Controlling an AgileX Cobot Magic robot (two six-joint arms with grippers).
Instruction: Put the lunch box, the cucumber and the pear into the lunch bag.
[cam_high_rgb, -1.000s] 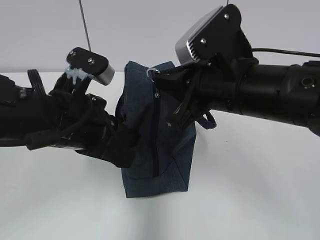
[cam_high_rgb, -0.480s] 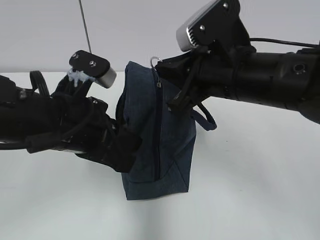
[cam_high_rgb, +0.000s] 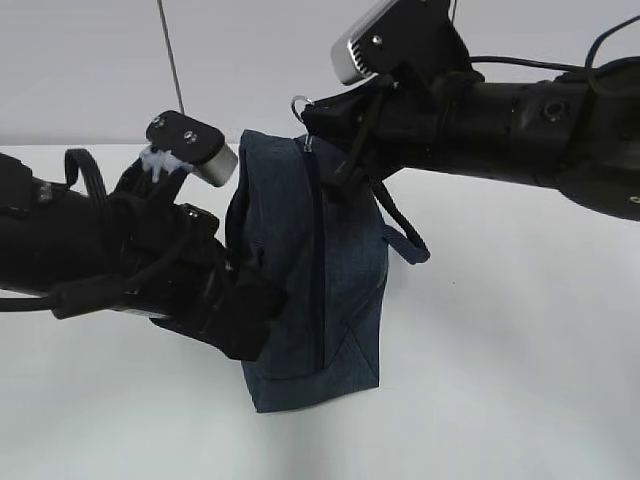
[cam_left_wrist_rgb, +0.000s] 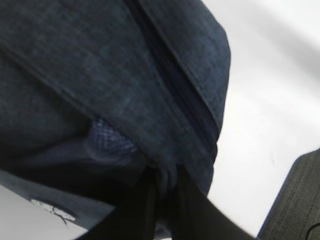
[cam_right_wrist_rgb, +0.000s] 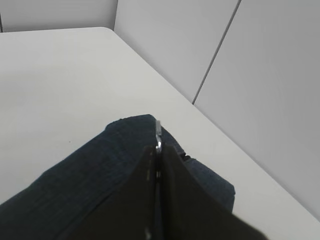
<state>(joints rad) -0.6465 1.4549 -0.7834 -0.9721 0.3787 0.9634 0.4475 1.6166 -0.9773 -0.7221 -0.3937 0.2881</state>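
Note:
The dark navy lunch bag (cam_high_rgb: 310, 270) stands on end in the middle of the white table, its long zipper (cam_high_rgb: 318, 260) running down its front. My right gripper (cam_high_rgb: 308, 118) is shut on the silver ring pull (cam_high_rgb: 298, 102) at the bag's top corner; the pull shows between the closed fingers in the right wrist view (cam_right_wrist_rgb: 158, 131). My left gripper (cam_high_rgb: 255, 310) is shut on a fold of the bag's fabric (cam_left_wrist_rgb: 167, 175) low on its left side. The lunch box, the cucumber and the pear are out of view.
A rope-like loop handle (cam_high_rgb: 405, 240) hangs off the bag's right side. White table surface (cam_high_rgb: 520, 380) spreads around the bag. A grey wall (cam_right_wrist_rgb: 240, 65) rises behind the table's far edge.
My right gripper has moved toward the table's far edge with the ring pull. The bag's top has leaned slightly left. My left gripper holds about the same spot.

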